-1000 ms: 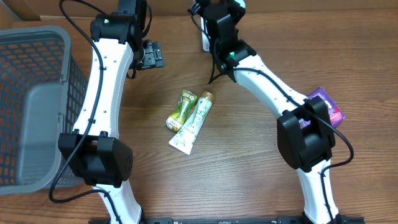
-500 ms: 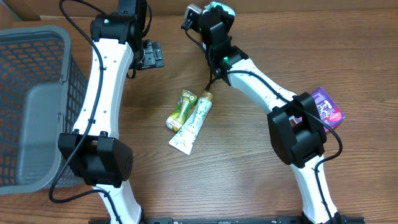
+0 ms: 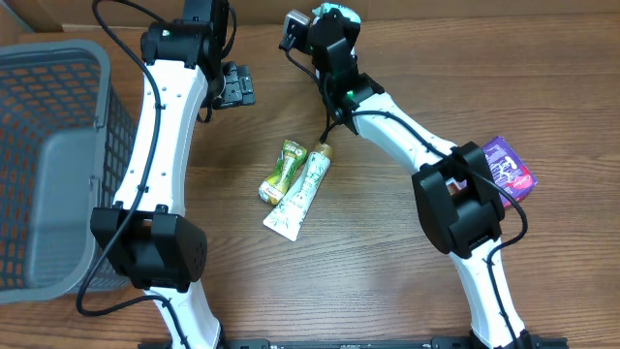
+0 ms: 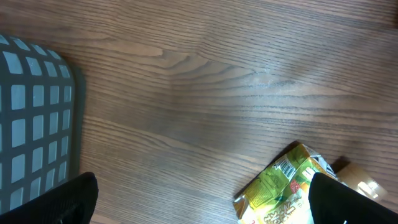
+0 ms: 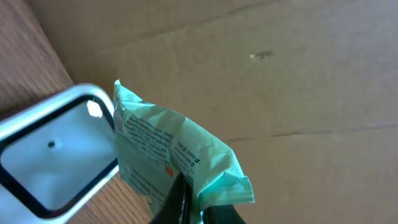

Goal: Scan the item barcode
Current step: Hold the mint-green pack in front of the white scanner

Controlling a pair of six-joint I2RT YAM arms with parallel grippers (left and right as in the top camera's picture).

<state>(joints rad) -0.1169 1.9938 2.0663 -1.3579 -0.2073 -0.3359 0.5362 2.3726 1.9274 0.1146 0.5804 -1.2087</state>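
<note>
The right fingers (image 5: 180,202) are pressed together on the lower edge of the mint-green packet (image 5: 168,149), pinching it. The packet stands up from the fingers, crumpled, with small print showing on its face. The scanner (image 5: 56,155), with its white-rimmed window, sits just beside the packet, on the side away from the cardboard (image 5: 298,81) wall that rises behind the fingers. The packet's edge overlaps the window rim in the wrist view, and I cannot tell whether the two touch. From overhead these fingers are at the far edge of the worktop (image 3: 387,271), with packet and scanner close together there.

The left fingers (image 3: 235,85) are spread wide and hold nothing. In their wrist view the two dark fingertips sit at the bottom corners with bare wood between them. A green pouch (image 4: 286,186) lies on the worktop near one fingertip, and the grey basket (image 4: 37,124) stands by the other.

The pouch lies beside a pale tube (image 3: 302,189), well apart from both pairs of fingers. A purple pack (image 3: 509,165) rests farther off, by the right arm's elbow.
</note>
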